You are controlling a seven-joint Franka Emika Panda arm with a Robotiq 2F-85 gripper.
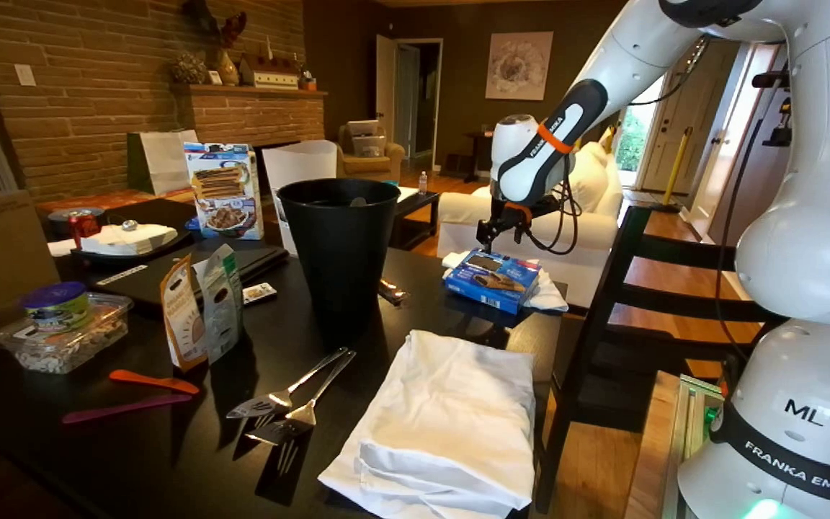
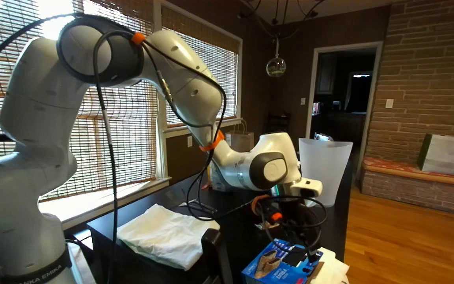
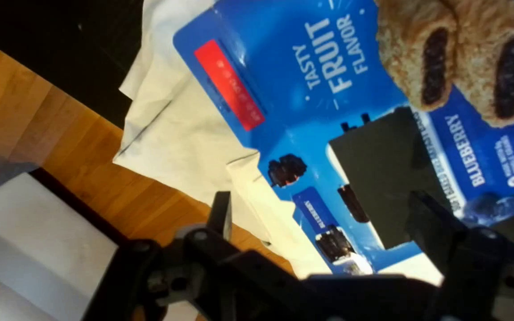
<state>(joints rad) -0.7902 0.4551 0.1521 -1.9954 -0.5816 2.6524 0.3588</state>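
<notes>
- State of the fingers (image 3: 220, 214): spread wide, nothing gripped between them; low over the blue box (image 1: 496, 281). Contact cannot be confirmed.
- Location: the box lies flat on a creased white sheet (image 3: 172, 129) near the edge of the desk (image 1: 426, 308). A shiny wrapper (image 1: 392, 292) lies apart from it, by the black bin (image 1: 336, 245).
- Condition: top panel shows a dark patch (image 3: 386, 174), apparently a cut-out. Contents not determinable.
- Handling, as judged: light, thin card; glossy print, liable to slip; walls moderately stiff, panel weak around the cut-out and easily crushed.
- Advised hold: the card margin between cut-out and outer edge, under light pressure. In the wrist view one finger shows against the sheet, its opposite against the dark patch; the spread appears sufficient for that margin.
- Caution: the sheet looks soft and loose, and could be pinched along with the card.
</notes>
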